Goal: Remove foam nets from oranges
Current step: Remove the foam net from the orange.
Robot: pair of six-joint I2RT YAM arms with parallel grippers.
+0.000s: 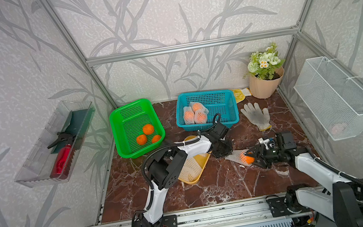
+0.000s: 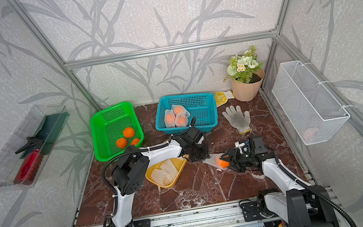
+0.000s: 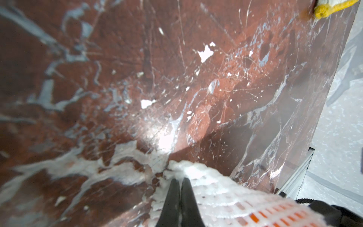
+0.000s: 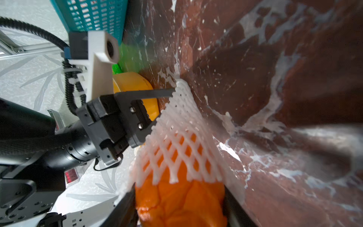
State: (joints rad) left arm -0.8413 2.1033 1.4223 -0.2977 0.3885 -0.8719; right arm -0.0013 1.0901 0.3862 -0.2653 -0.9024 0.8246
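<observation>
Orange (image 4: 180,204) between right jaws, foam net (image 4: 182,137) tip — in left jaws

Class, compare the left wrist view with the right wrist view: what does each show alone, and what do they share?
Left wrist only: the glove's yellow cuff. Right wrist only: the blue basket, the yellow tray and the bare end of the orange. Shared: the left end effector shut on the foam net, and the marble tabletop.

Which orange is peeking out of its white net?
The orange between the fingers of the right gripper: its net covers only one end. The three in the blue basket are fully wrapped; the three in the green basket are bare.
</observation>
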